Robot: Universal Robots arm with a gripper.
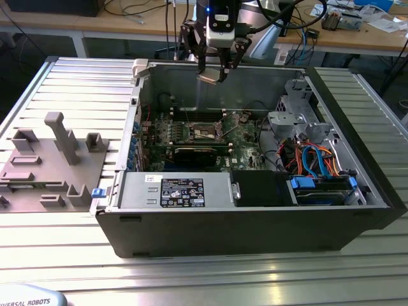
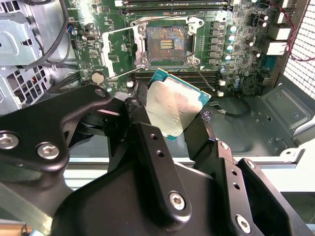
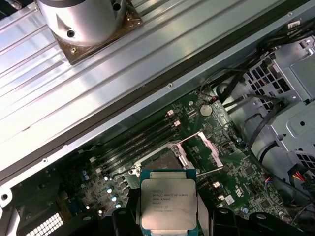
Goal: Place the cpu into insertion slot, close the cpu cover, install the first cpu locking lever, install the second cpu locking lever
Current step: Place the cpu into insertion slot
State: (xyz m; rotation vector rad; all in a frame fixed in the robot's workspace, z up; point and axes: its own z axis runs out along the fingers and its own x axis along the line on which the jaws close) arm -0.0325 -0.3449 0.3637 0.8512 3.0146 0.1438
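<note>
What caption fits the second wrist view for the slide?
Black fingers grip the small square silver-topped cpu, apart from the empty dark-centred square insertion slot on the green motherboard.

One cpu, one insertion slot, one cpu cover, one gripper, one green motherboard, one round coin battery, one open computer case, one grey parts tray

In the second wrist view, the black fingers of the claw hide two edges of the cpu. In the first wrist view, the cpu covers one side of the insertion slot, and the picture's edge cuts off the claw. In the exterior view, the insertion slot is too small to show what lies inside.
</note>
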